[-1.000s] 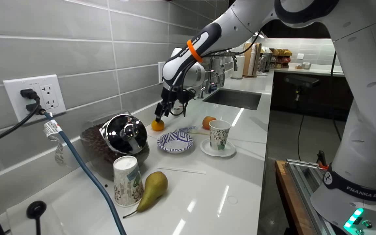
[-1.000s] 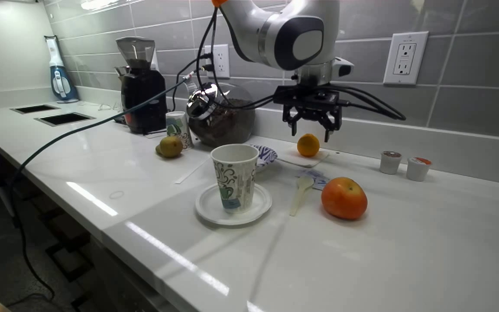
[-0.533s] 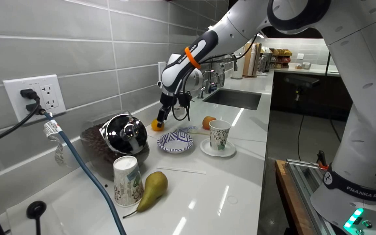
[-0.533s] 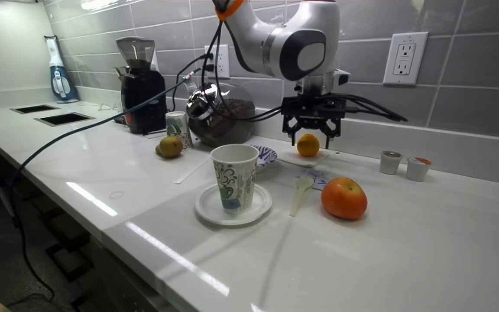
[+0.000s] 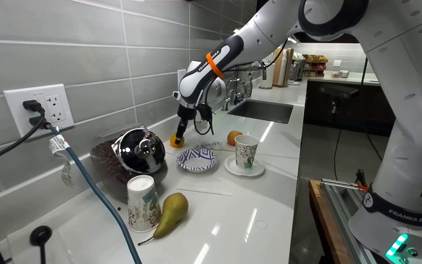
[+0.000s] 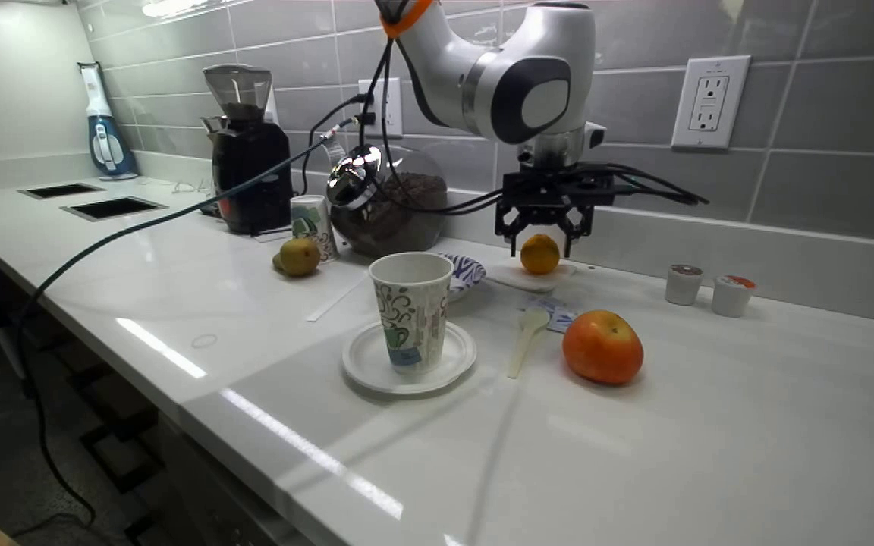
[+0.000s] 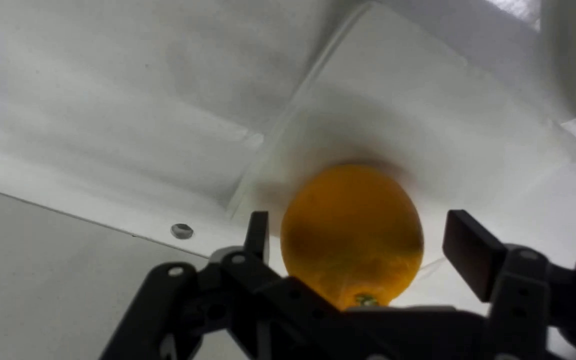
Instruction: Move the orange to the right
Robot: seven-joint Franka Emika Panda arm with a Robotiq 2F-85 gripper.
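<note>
The jaws of the gripper (image 7: 360,240) are spread, one on each side of the orange (image 7: 352,225), with gaps seen in the wrist view. Beneath the gripper, the orange is supported by a napkin (image 7: 403,105).

The orange (image 7: 350,230) looks smooth, the napkin (image 7: 418,110) matt paper, the countertop (image 6: 710,455) glossy, the jar lid (image 5: 143,150) polished metal.
</note>
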